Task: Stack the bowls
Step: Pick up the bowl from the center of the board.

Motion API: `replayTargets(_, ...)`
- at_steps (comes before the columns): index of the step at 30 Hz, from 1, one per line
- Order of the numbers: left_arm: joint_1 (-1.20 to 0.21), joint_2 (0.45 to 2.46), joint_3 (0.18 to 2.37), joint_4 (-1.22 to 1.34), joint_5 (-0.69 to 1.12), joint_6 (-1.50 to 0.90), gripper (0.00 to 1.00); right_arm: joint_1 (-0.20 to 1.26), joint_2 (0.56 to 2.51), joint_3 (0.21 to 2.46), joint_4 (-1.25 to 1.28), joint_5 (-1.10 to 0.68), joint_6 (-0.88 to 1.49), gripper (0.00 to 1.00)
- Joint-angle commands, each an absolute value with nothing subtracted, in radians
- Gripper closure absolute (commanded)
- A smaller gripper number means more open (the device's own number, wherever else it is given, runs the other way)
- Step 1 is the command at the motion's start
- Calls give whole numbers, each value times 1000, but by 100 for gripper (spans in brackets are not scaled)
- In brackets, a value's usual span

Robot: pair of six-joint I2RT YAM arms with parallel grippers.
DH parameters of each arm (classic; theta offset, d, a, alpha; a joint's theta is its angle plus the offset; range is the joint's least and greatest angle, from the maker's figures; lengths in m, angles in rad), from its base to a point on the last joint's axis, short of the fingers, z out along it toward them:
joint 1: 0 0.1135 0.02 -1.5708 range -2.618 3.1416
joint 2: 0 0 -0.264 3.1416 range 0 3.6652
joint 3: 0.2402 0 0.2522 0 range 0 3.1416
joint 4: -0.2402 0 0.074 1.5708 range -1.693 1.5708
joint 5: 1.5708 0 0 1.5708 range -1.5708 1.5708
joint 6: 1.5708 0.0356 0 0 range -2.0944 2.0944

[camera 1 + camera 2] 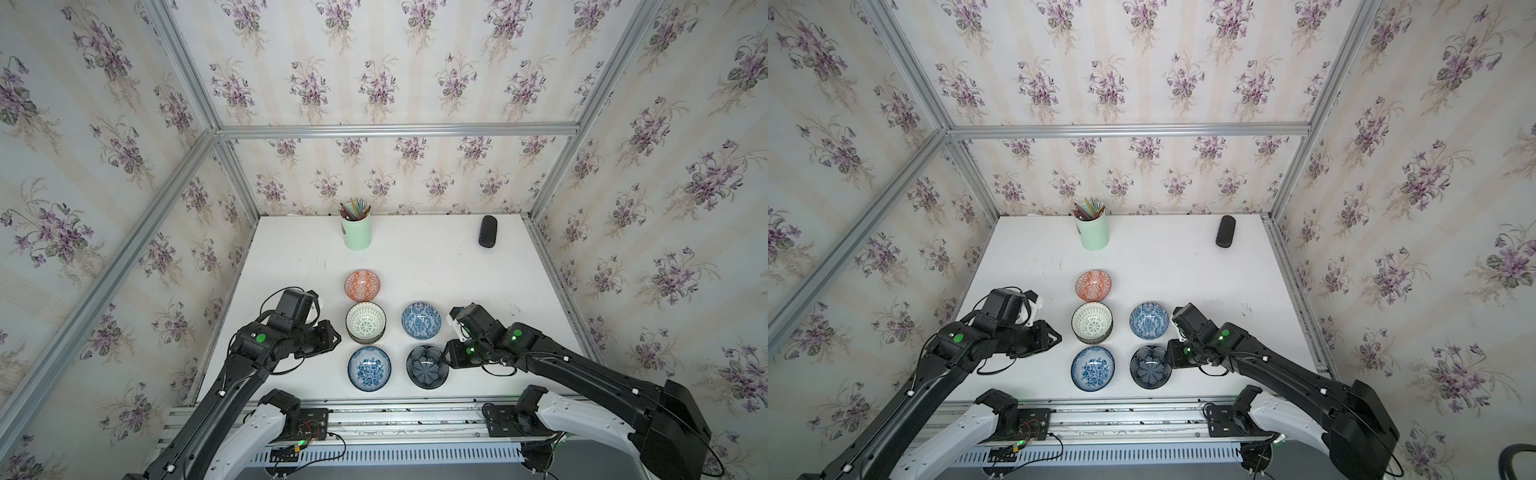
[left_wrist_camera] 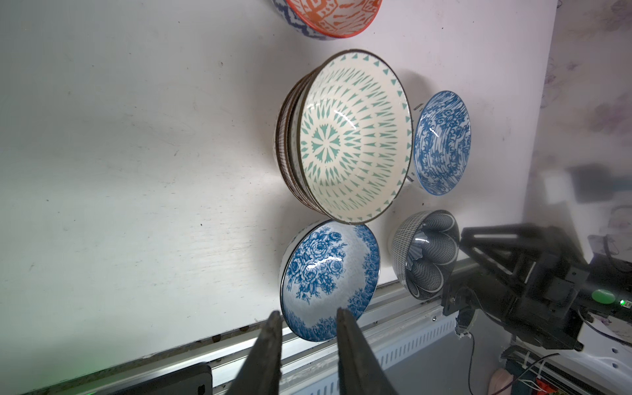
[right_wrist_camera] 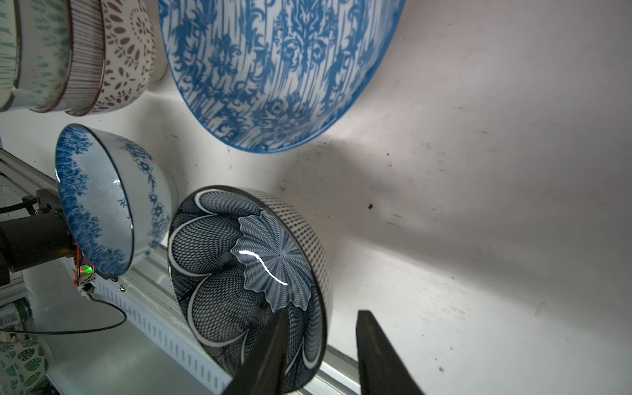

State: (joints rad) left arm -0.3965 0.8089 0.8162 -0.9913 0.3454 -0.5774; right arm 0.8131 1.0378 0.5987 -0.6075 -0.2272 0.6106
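Both top views show five bowl spots on the white table [image 1: 478, 282]. An orange bowl [image 1: 362, 285] is farthest back. In front of it, a green-lattice bowl [image 1: 365, 322] tops a stack of three [image 3: 85, 58], over a pink-lined and a brown floral bowl. A blue-white bowl [image 1: 421, 319] stands right of the stack. At the front are a blue floral bowl [image 1: 369, 368] and a dark navy petal bowl [image 1: 427, 366]. My left gripper [image 1: 337, 337] is open and empty, left of the stack. My right gripper [image 3: 323, 313] is open and straddles the navy bowl's rim [image 3: 325, 273], with a gap at the outer finger.
A mint-green pencil cup [image 1: 356, 230] stands at the back of the table, with a dark case [image 1: 487, 231] at the back right. An aluminium rail [image 1: 395, 409] runs along the front edge. Frame posts and wallpapered walls close in both sides and the back.
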Motion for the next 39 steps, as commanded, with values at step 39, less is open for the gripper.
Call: replayTargets(39, -396, 837, 865, -1046, 348, -551, 69, 883, 1072, 598, -589, -206, 645, 100)
